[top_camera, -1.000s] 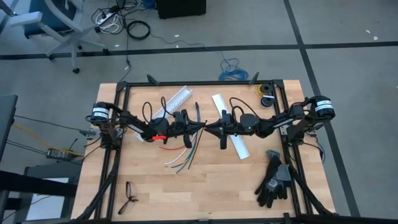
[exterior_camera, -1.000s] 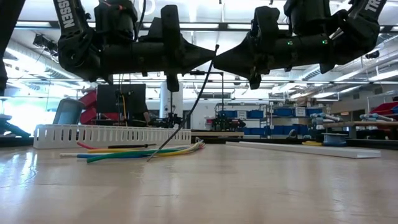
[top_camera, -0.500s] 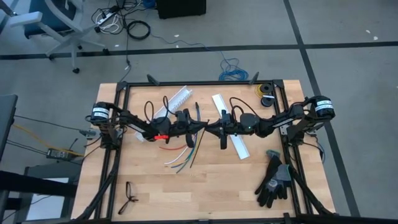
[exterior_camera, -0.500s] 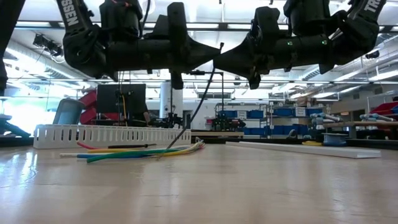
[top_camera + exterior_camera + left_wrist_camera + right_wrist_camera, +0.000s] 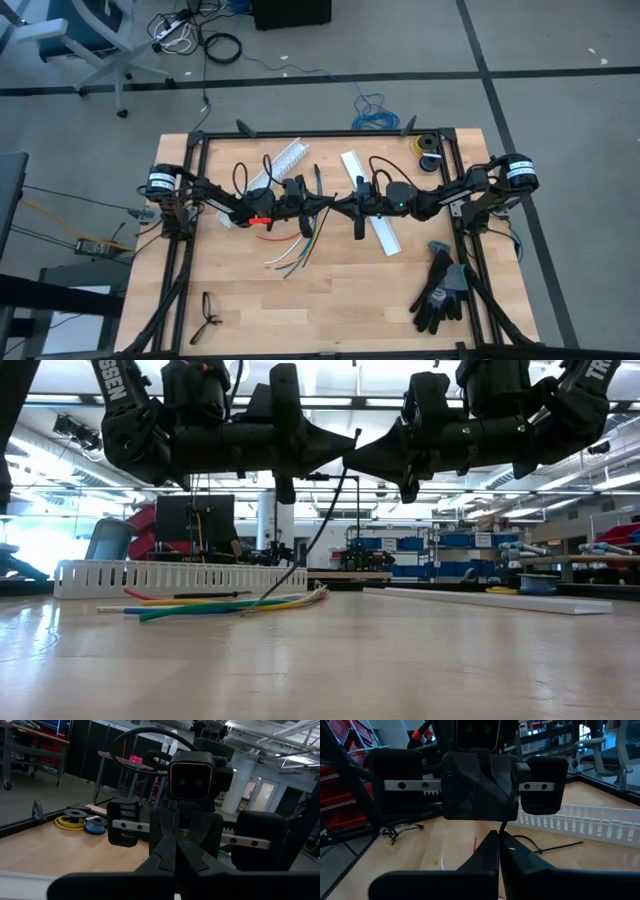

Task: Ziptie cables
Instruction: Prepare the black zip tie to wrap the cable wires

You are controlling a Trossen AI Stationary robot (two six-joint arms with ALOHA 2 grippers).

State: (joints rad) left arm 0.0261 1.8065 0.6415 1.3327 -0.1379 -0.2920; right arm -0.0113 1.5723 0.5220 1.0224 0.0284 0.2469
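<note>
The cables lie loose on the wooden table, their coloured ends fanned toward the near edge; in the low view the cables rest flat. Both arms meet tip to tip above them. My left gripper is shut on a thin black zip tie, which curves down from the fingertips onto the cables. My right gripper is shut, and its tips stand right at the tie's upper part. A second black zip tie lies flat beside the slotted channel. My left gripper pinches the black zip tie near its upper end, coming level from the table's left. A short tip of the tie sticks up above the fingers. The rest hangs slack in a curve, and its lower end rests on the cables. Whether my right gripper touches the tie, I cannot tell.
A white slotted channel lies toward the far left, and a flat white channel lies under the right arm. Wire spools sit at the far right corner. Grey-black gloves lie near right, and a small black object near left.
My left gripper has shifted a little toward the table's right, closing on the right gripper's tips. The zip tie moved with it: its upper tip went right and its hanging part swung right along the cables. The right arm kept still.
</note>
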